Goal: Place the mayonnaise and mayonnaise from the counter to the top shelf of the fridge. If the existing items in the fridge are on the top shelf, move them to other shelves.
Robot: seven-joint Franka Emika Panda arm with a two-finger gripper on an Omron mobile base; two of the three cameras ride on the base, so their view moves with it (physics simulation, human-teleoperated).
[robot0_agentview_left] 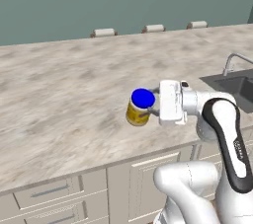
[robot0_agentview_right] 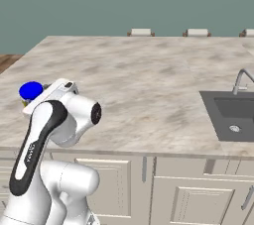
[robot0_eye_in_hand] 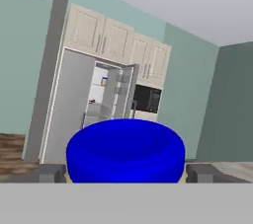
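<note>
In the left base view a small cream-yellow mayonnaise jar with a bright blue round lid (robot0_agentview_left: pixel 140 106) sits on the broad beige mottled stone-look counter (robot0_agentview_left: pixel 64 94) near its front edge, immediately left of the white arm's end effector (robot0_agentview_left: pixel 154 105) — the hand reaches in sideways, level with the jar's upper half, and the jar's long axis stands upright. In the hand view the blue lid lies dead ahead between the two dark fingertips (robot0_eye_in_hand: pixel 52 173), which stand wide on either side, seemingly clamped on the jar — though contact is cut off at the bottom edge. Far behind, the tall grey fridge (robot0_eye_in_hand: pixel 74 104) stands open, its shelves too small to make out, and in the right base view the arm hides most of the jar.
</note>
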